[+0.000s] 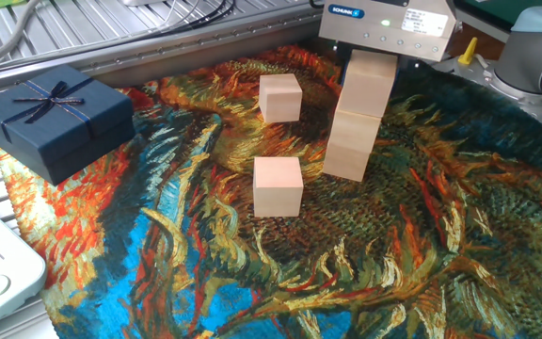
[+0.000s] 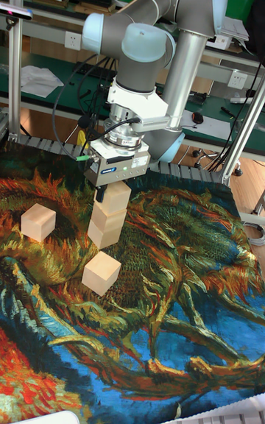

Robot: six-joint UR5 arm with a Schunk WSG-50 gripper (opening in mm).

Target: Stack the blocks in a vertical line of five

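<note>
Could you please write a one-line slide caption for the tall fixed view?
UR5 gripper at the top block of a three-high stack, with two loose blocks waiting on the painted cloth.

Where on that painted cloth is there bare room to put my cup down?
The near and right stretches of the cloth lie bare, and so does the strip between the blue gift box and the loose blocks. It is crowded at the far middle, where the claw sits over the stack.

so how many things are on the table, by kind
wooden blocks: 5 (3 in the stack, 2 loose)
gift box: 1
total: 6
</note>
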